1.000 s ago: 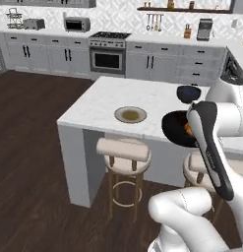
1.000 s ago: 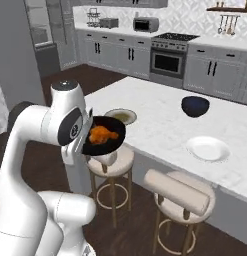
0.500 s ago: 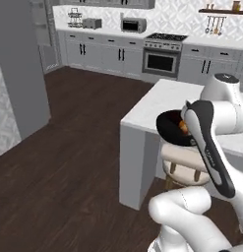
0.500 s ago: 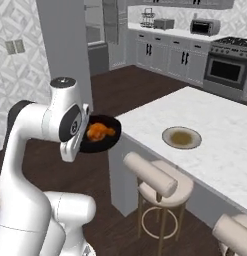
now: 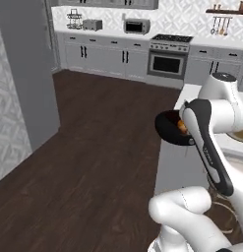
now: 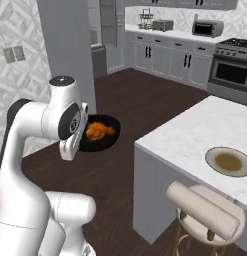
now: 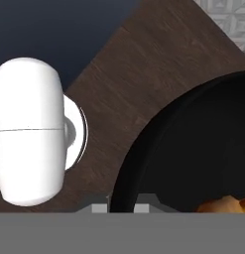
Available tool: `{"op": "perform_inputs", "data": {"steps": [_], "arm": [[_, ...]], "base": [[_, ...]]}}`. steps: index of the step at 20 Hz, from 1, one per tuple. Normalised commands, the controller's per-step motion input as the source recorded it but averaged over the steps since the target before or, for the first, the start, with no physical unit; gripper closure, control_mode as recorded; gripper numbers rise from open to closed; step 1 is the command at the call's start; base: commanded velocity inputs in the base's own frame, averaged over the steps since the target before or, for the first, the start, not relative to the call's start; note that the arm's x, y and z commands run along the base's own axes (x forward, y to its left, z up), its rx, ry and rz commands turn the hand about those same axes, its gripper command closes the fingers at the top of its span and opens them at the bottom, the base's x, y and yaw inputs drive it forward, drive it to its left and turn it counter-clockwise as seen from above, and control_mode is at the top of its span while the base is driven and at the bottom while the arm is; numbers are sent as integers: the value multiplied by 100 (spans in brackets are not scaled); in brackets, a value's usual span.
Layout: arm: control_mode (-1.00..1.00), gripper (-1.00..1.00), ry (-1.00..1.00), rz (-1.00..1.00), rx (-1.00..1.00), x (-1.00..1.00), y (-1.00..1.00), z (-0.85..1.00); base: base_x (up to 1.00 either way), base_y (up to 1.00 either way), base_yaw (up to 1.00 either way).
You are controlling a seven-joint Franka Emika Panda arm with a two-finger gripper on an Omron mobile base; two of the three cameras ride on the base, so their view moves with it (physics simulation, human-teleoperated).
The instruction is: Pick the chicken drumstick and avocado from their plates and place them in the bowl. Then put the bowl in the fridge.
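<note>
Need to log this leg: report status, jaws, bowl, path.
Jaws shut on the bowl rim, bowl held off the floor. Chicken drumstick inside. Tan plate empty on the island. Nothing blocking on the floor ahead.

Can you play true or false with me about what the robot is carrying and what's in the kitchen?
1. The bowl is up in the air, away from the counter. True.
2. The chicken drumstick is lying on the tan plate. False: it sits inside the bowl.
3. The gripper is shut on the bowl's rim. True.
4. The tan plate is on the floor. False: it rests on the white counter.
5. The bowl is bright red. False: it is very dark, nearly black.
</note>
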Motion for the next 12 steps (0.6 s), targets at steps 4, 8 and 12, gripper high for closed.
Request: {"op": "perform_inputs", "data": {"steps": [4,8,12], "arm": [[100,100,0,0,0,0,0,0],[100,100,0,0,0,0,0,0],[100,100,0,0,0,0,0,0]], "base": [[94,100,-32],[87,100,-47],[83,98,-58]]}}
